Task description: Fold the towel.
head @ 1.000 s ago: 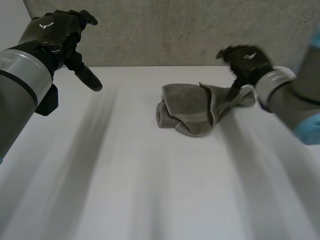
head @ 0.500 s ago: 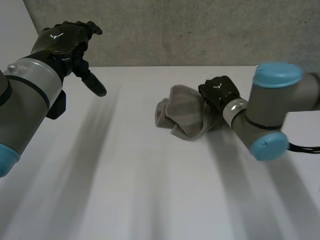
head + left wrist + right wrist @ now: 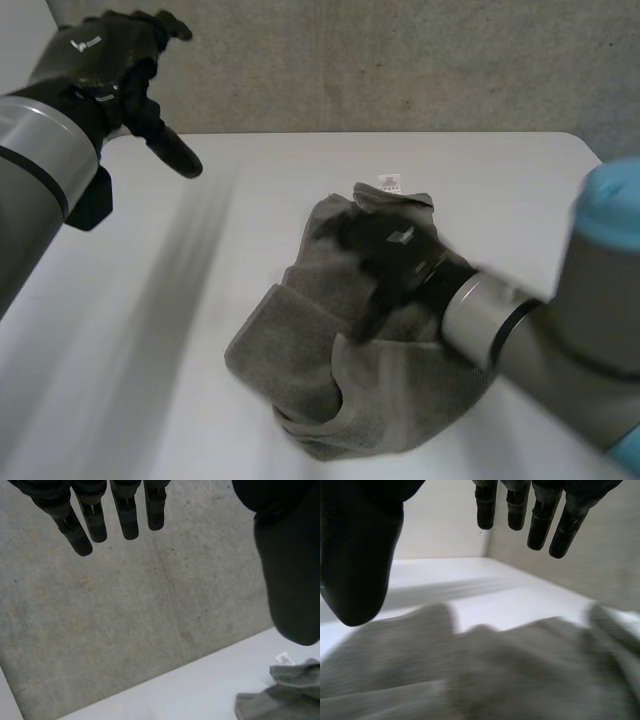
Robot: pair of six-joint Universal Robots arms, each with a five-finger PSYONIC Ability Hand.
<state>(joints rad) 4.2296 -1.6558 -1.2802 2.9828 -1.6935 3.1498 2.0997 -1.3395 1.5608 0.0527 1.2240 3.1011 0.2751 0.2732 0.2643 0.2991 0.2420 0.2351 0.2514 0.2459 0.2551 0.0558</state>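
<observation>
towel (image 3: 300, 350) bunched mid desk (image 3: 150, 350). my right robot hand (image 3: 390, 255) is over it, spread, empty; left robot hand (image 3: 105, 60) raised, open. i'd flatten it 1st, then pinch a corner.

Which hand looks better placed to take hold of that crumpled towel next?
The right hand, I'd judge: it is open right over the grey towel in the middle of the table. The left hand is raised, open, off to the side, well clear of the cloth.
</observation>
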